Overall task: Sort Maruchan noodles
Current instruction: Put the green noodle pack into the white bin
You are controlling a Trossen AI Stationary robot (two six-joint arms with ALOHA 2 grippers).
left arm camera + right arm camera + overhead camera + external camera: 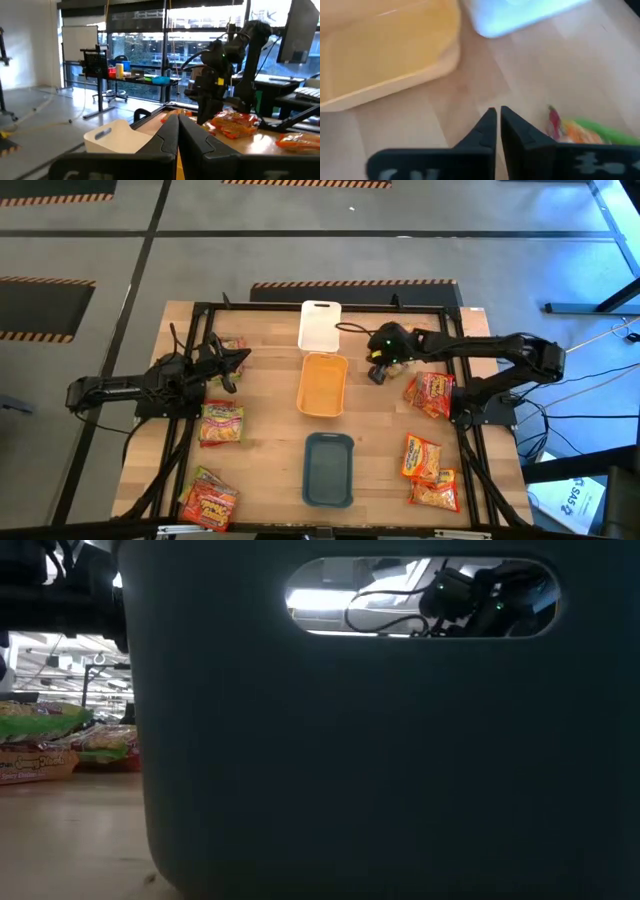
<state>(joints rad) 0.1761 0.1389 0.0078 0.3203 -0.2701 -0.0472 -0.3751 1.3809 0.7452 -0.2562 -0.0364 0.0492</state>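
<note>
I count three trays: one white tray (320, 325) at 12 o'clock, one orange tray (322, 384) at center, one teal tray (329, 469) at 6 o'clock. My two arms carry one gripper each.

Noodle packets: the exact total is unclear, as several overlap.

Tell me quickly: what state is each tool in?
Left tool: closed, empty.
Right tool: closed, empty, beside a green packet.

Three trays (323, 384) blocked the desk's (265, 440) middle; bare wood lay open between trays and side packets (221, 423).
</note>
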